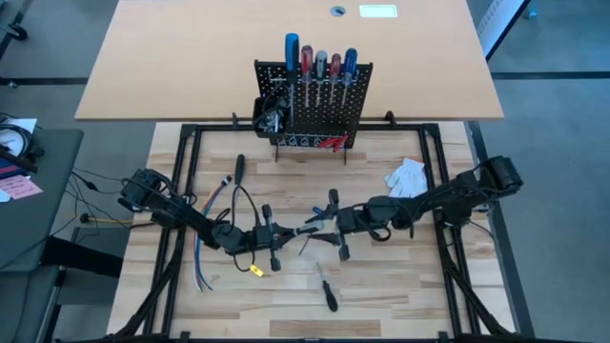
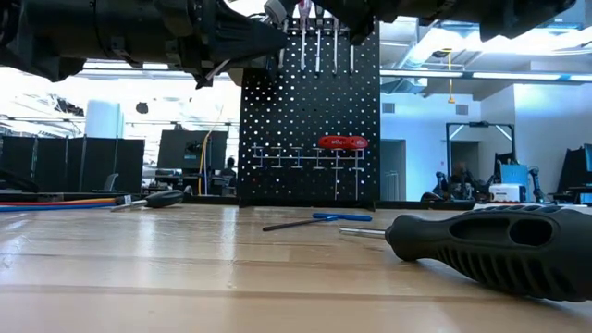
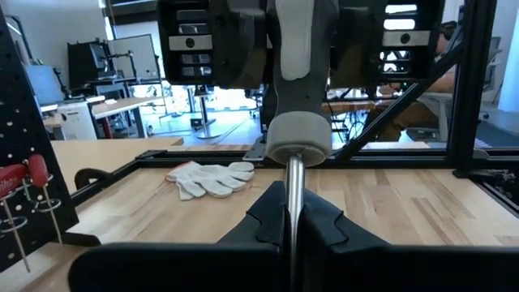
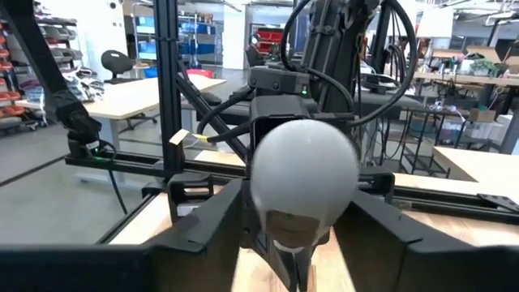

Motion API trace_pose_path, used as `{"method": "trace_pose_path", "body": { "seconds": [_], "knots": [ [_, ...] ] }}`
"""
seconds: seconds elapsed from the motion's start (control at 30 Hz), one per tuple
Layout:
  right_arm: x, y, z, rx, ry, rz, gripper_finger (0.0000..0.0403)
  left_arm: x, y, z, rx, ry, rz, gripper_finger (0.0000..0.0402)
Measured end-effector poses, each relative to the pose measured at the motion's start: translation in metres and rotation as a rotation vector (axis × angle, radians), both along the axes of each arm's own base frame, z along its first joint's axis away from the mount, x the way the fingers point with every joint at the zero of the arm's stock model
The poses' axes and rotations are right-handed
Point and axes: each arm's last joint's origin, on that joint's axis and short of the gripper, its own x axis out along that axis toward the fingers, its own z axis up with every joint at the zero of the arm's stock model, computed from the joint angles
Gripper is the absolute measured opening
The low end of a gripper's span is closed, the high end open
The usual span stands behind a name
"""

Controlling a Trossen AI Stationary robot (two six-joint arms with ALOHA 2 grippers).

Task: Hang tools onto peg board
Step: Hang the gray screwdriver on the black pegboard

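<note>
Peg board (image 1: 315, 105) stands at the bench (image 1: 400, 295) rear, already carrying several tools. Mid-handoff above bench centre: left gripper (image 1: 276, 236) fingers pinch a grey-handled screwdriver (image 1: 313, 227) by its shaft, right gripper (image 1: 335, 226) fingers are closing around the handle. Next, I'd judge: left releases, right hangs it.

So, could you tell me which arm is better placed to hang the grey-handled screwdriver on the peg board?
Probably the right. The right gripper is closing around the grey-handled screwdriver's handle, while the left gripper pinches the shaft, so the right could lower the shaft into the peg board rail.
</note>
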Motion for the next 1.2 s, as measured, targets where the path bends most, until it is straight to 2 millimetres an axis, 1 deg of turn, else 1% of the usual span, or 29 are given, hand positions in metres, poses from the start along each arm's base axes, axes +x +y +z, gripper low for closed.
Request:
{"method": "trace_pose_path", "body": {
  "seconds": [0.1, 0.13, 0.23, 0.27, 0.37, 0.43, 0.53, 0.63, 0.73, 0.9, 1.03, 1.2],
  "knots": [
    [-0.001, 0.000, 0.002, 0.000, -0.002, -0.001, 0.0125, 0.000, 0.000, 0.000, -0.003, 0.006, -0.001, 0.0004],
    [-0.001, 0.000, 0.002, 0.000, -0.005, -0.002, 0.0117, 0.000, 0.000, -0.001, -0.005, 0.010, 0.001, 0.0004],
    [-0.003, -0.004, 0.005, 0.009, 0.034, -0.015, 0.0117, 0.001, 0.000, -0.003, 0.005, 0.036, 0.011, 0.0008],
    [-0.002, -0.006, 0.009, 0.015, 0.057, -0.024, 0.0117, 0.001, 0.000, -0.004, 0.008, 0.050, 0.020, 0.0015],
    [-0.003, -0.012, 0.029, 0.012, 0.090, -0.059, 0.0117, 0.000, 0.002, -0.010, 0.020, 0.101, 0.067, 0.0050],
    [-0.003, -0.013, 0.041, -0.012, 0.103, -0.092, 0.0117, -0.001, 0.002, -0.013, 0.017, 0.129, 0.131, 0.0081],
    [-0.003, -0.020, 0.058, -0.029, 0.162, -0.154, 0.0117, -0.003, 0.004, -0.021, 0.036, 0.200, 0.237, 0.0126],
    [-0.001, -0.039, 0.075, -0.001, 0.275, -0.254, 0.0117, -0.005, 0.007, -0.029, 0.061, 0.273, 0.338, 0.0157],
    [0.003, -0.062, 0.081, -0.014, 0.369, -0.402, 0.0117, -0.008, 0.008, -0.030, 0.029, 0.290, 0.375, 0.0170],
    [0.012, -0.108, 0.083, -0.047, 0.414, -0.557, 0.0117, -0.012, 0.010, -0.023, -0.015, 0.288, 0.379, 0.0169],
    [0.007, -0.140, 0.085, -0.053, 0.412, -0.650, 0.0117, -0.013, 0.010, -0.022, -0.026, 0.295, 0.380, 0.0165],
    [-0.003, -0.167, 0.089, -0.034, 0.401, -0.736, 0.0117, -0.013, 0.010, -0.024, -0.021, 0.308, 0.380, 0.0164]
  ]
}}
